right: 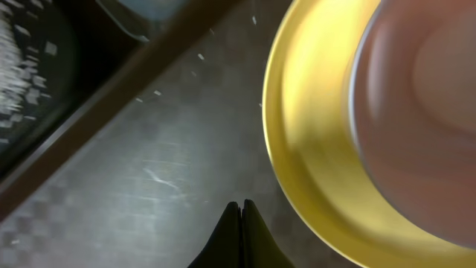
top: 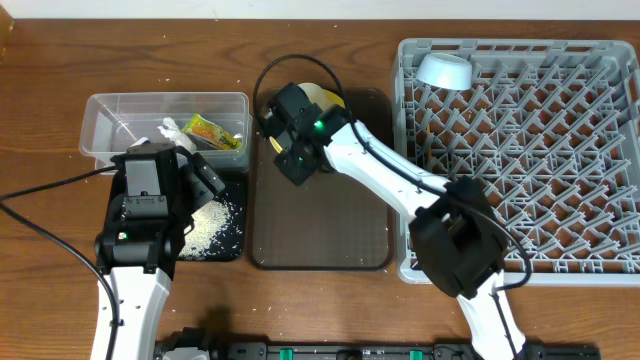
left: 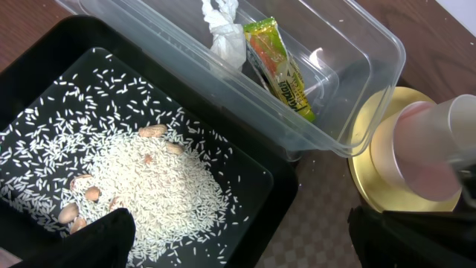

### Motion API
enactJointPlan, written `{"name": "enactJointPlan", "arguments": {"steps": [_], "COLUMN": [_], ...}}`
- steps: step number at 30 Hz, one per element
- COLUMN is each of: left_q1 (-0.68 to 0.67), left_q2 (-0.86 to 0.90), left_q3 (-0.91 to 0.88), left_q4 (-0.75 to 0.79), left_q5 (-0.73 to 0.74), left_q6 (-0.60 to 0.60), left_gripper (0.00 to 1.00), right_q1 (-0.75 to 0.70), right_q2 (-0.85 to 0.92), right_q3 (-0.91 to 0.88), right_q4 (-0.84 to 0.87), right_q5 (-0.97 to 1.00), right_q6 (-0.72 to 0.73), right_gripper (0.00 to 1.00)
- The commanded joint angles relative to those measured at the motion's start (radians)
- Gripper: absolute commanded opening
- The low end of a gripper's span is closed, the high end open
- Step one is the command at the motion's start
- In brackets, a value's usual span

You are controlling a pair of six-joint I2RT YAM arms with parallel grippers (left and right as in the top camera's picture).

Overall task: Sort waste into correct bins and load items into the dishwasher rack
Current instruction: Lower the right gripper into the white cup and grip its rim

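Note:
The clear tub (top: 100, 118) holds the crumpled tissue (left: 223, 33) and the yellow-green wrapper (left: 279, 67). In front of it the black bin (left: 44, 67) carries a heap of rice (left: 149, 186). My left gripper (left: 245, 249) hangs open over the bin's right edge, empty. The yellow plate (right: 312, 134) lies at the far end of the brown tray (right: 163, 171), with the pinkish-white bowl (right: 424, 112) on it. My right gripper (right: 242, 208) is shut on nothing, low over the tray just beside the plate's rim. The grey rack (top: 520, 150) stands on the right.
A pale bowl (top: 445, 70) rests upside down in the rack's far left corner. A few peanuts (left: 82, 197) lie among the rice. The right arm (top: 380, 175) stretches across the tray from the rack's near left corner. Black cables trail over the table.

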Motion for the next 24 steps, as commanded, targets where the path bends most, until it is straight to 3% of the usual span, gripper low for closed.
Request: {"name": "enactJointPlan", "arguments": {"steps": [1, 24], "left_q1": [0.004, 0.004], "left_q2": [0.001, 0.001], "left_q3": [0.014, 0.014], "left_q4": [-0.002, -0.002], "left_q5": [-0.011, -0.011], "left_q6": [0.005, 0.005], "left_gripper": [0.95, 0.95], "right_q1": [0.0, -0.018], "right_q2": [0.04, 0.059], "right_q3": [0.004, 0.004], "right_q4": [0.006, 0.09], "right_q5": [0.056, 0.115], "right_q6": [0.028, 0.034], "right_gripper": [0.01, 0.01]}}
